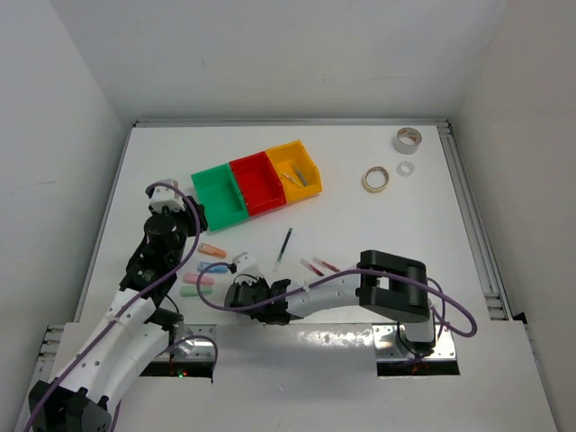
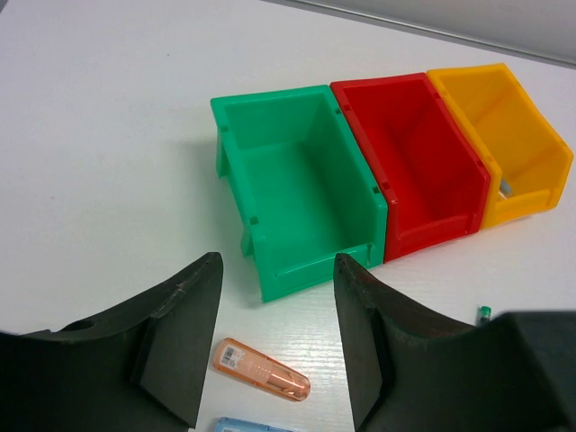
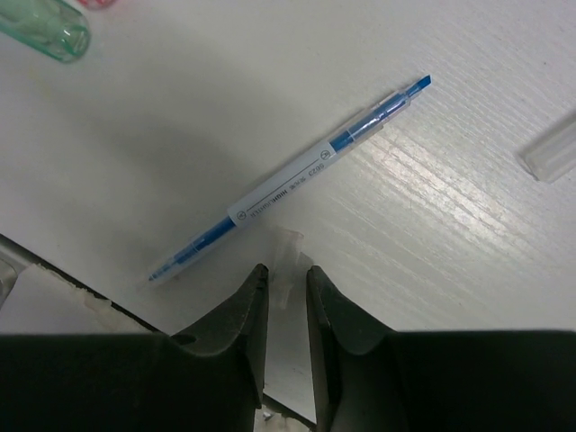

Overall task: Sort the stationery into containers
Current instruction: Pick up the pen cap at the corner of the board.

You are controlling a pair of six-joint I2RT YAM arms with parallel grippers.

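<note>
Your right gripper (image 3: 286, 270) at the near edge of the white table (image 3: 468, 234), fingers (image 3: 241, 315) almost pressed together, pinching anything or not you cannot tell, thin blue pen (image 3: 288, 180) just beyond them, your left gripper (image 2: 277, 265) spread above a chunky orange pastel piece (image 2: 261, 370), green plastic bin (image 2: 270, 97) ahead.

Right wrist view: a green pastel piece (image 3: 45, 27) is cropped at eleven o'clock, and a clear piece (image 3: 551, 151), perhaps a cap, at three. Left wrist view: a blue piece (image 2: 252, 425) is clipped at six, and a pen (image 2: 484, 312) at four shows only its green tip.
</note>
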